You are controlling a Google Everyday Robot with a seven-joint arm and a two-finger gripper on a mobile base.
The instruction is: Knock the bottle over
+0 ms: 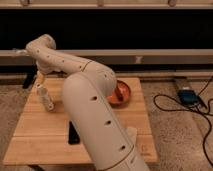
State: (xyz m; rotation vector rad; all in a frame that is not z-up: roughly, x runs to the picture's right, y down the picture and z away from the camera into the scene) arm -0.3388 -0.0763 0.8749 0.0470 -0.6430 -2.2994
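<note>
- Across most of my view runs the arm (95, 107), white and thick, rising from the bottom edge and bending back to the left over the table.
- Under it I see the table (37, 135), pale wood, standing on a speckled floor.
- Right of the arm, on the table's far part, I see an orange bowl (122, 94), half hidden behind the arm.
- On the floor at right I see a blue box (186, 96) with dark cables (165, 107) looping from it.
- Beside the arm's base a black slab (73, 134) lies flat on the table.
- Near the table's left far corner I see the bottle (44, 96), whitish, standing upright, its foot on the wood.
- Just above the bottle's top is the gripper (39, 78), hanging from the arm's end; I cannot tell how its fingers stand or whether it touches the bottle.
</note>
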